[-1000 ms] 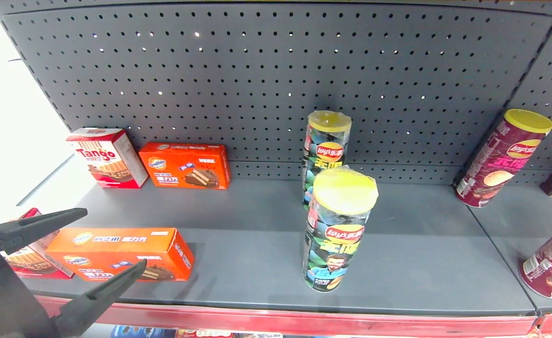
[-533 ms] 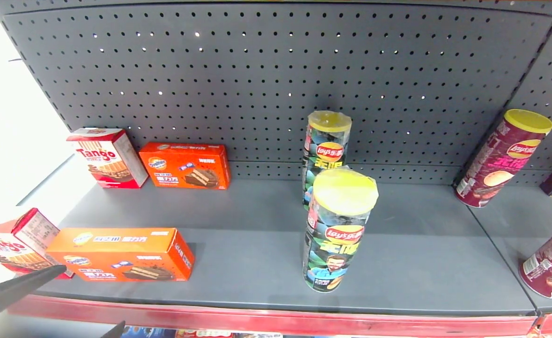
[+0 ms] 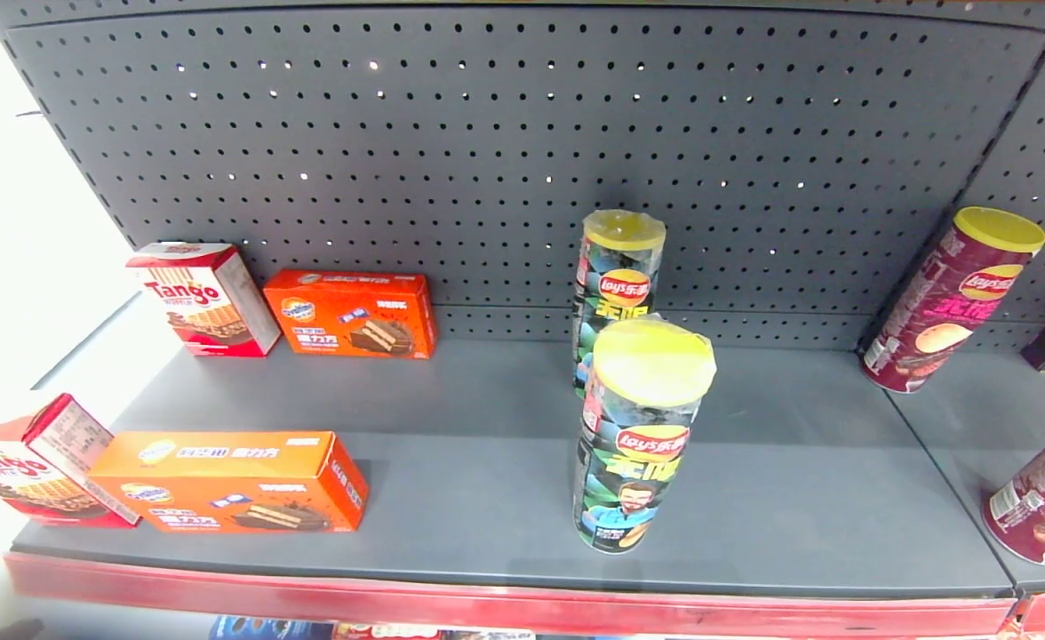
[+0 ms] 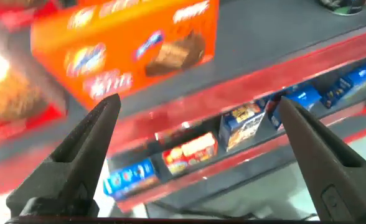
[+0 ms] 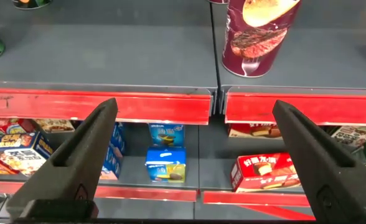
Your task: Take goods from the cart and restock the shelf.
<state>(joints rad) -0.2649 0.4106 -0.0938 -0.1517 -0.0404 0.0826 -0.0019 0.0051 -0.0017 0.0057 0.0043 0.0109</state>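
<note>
An orange wafer box (image 3: 229,480) lies flat at the front left of the grey shelf (image 3: 487,498), beside a red wafer box (image 3: 29,462). My left gripper (image 4: 198,101) hangs open and empty just in front of and below the shelf's red edge (image 4: 233,81), with the orange box (image 4: 127,43) beyond it. My right gripper (image 5: 194,104) is open and empty too, in front of the red shelf edge (image 5: 139,102), below a maroon chip can (image 5: 258,34).
Two green chip cans (image 3: 638,436) (image 3: 620,276) stand mid-shelf. Maroon cans (image 3: 953,298) (image 3: 1042,502) are on the right, and a red box (image 3: 207,298) and an orange box (image 3: 354,313) stand by the pegboard. Bare shelf lies between the front orange box and the near can. A lower shelf holds biscuit packs (image 5: 165,163).
My left gripper has drawn back down and to the left, out of the head view, still open. The boxes and cans have not moved.
</note>
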